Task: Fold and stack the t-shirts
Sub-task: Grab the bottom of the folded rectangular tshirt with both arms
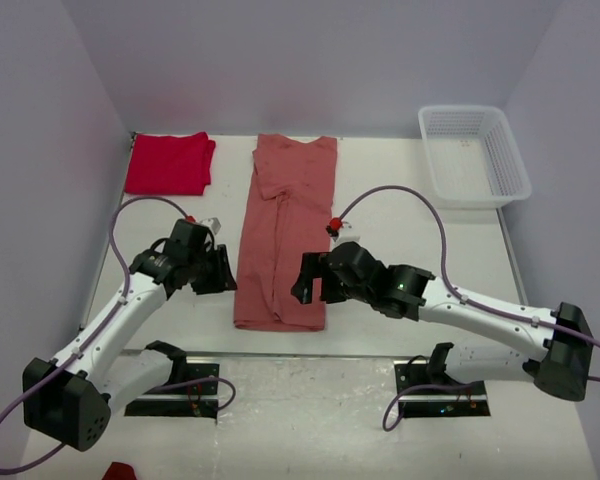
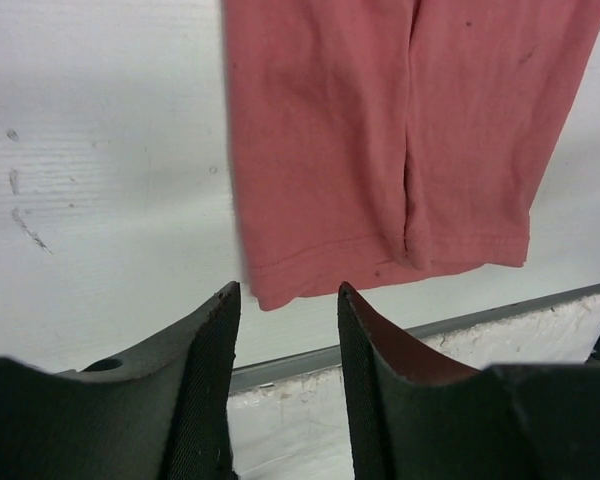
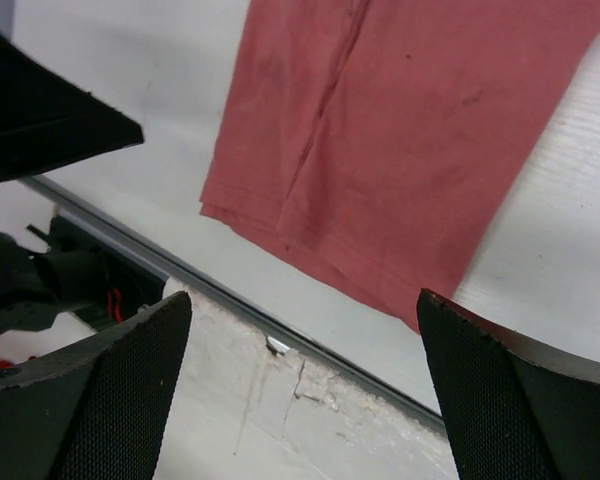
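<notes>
Two tees on the white table (image 1: 380,235). The dusty salmon-pink cloth t-shirt (image 1: 285,230) lies mid-table, folded into a long strip with its hem towards the arms. The bright red t-shirt (image 1: 168,163), folded square, sits at the far-left corner, well apart.

One white plastic mesh basket (image 1: 473,152) stands far right.

Two grippers flank the pink hem. The left gripper (image 2: 285,295) has its jaws partly apart, nothing between them. The right gripper (image 3: 302,300) is spread wide, also empty.

Only the overhead view catches the red tee and basket; the wrist views show the pink hem's stitching near the table's edge. A red scrap (image 1: 120,470) shows at the overhead view's bottom edge, possibly cloth but too cropped to tell.
</notes>
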`<state>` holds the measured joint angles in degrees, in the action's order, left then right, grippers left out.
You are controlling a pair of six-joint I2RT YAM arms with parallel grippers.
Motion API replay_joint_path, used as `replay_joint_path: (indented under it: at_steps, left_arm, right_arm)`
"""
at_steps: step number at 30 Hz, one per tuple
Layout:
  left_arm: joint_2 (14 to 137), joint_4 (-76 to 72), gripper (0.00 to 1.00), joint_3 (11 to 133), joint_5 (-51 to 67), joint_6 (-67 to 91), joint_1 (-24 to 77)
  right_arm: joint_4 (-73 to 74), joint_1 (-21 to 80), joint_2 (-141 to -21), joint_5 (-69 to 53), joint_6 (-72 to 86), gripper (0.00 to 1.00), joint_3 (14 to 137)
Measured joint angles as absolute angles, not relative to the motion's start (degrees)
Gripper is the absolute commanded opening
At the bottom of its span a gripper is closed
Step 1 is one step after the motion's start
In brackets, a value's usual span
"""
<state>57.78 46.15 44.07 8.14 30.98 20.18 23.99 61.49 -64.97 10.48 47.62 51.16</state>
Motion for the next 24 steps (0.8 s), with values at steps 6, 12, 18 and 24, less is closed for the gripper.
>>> replay_joint_path:
  at_steps: [6,12,18,24]
  left_arm:
    - [57.3,46.0,0.36,40.0,11.4,34.0,20.2]
    - [57.3,45.9,0.38,37.9,11.8,36.0,20.2]
    - [57.0,45.8,0.39,37.6,11.7,36.9,20.2]
    - [56.0,45.9,0.40,37.6,11.6,36.9,20.2]
  right_arm:
    - [25.3,61.5,-68.0,12.2,54.9,0.87,46.4]
    - [23.7,61.4,-68.0,12.3,62.5,0.84,38.3]
    - [13.0,61.4,-68.2,10.5,69.1,0.75,27.1]
    - [-0.8,61.5,-73.5,7.7,72.6,0.67,25.6]
